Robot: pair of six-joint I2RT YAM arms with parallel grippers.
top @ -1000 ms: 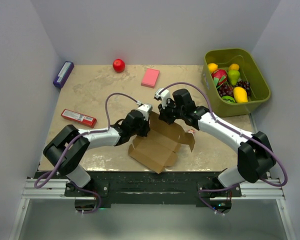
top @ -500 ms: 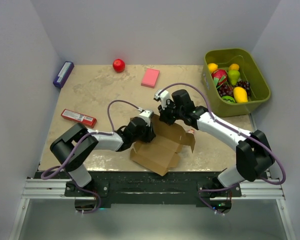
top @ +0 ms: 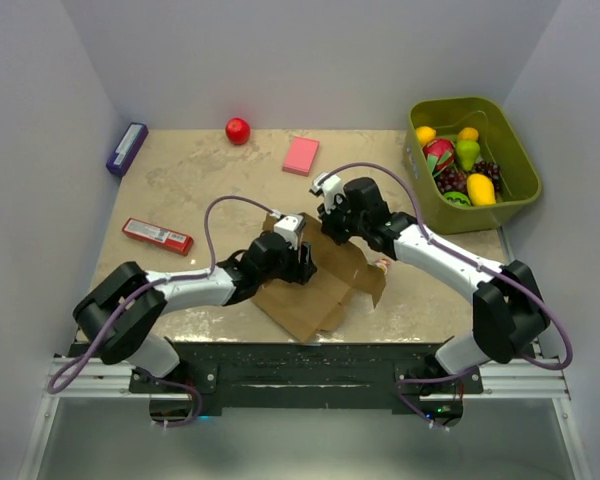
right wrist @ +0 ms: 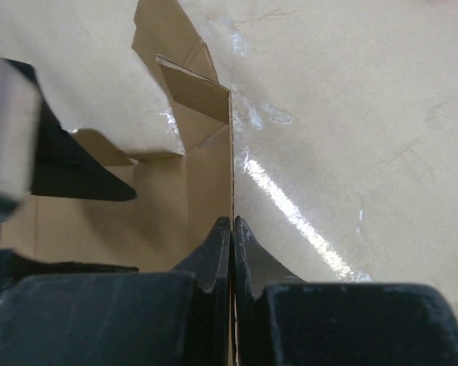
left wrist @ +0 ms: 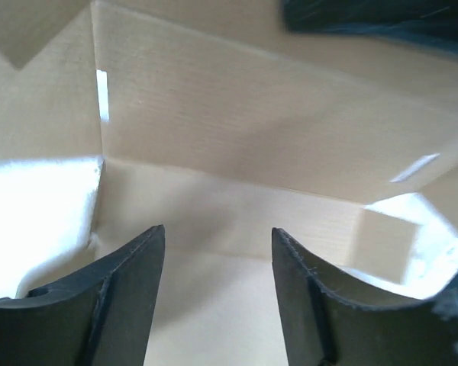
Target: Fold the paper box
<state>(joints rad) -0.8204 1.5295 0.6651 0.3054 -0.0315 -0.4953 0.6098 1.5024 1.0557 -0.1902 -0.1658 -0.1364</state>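
Observation:
The paper box [top: 315,290], plain brown cardboard and half folded, lies near the table's front edge between both arms. My left gripper [top: 305,262] reaches into it from the left. In the left wrist view that gripper [left wrist: 217,229] is open, with nothing between its fingers and the box's inner walls [left wrist: 237,130] filling the picture. My right gripper [top: 325,228] is at the box's far edge. In the right wrist view it [right wrist: 233,219] is shut on a thin upright cardboard wall [right wrist: 206,175], one finger on each side.
A green bin [top: 515,190] with toy fruit stands at the right rear. A pink block [top: 301,155], a red ball [top: 238,130] and a purple box [top: 127,148] lie along the back. A red bar [top: 157,236] lies at the left.
My left gripper has opened and pushed farther right into the box. The box has shifted and its panels have tilted. The right gripper has stayed shut on the wall.

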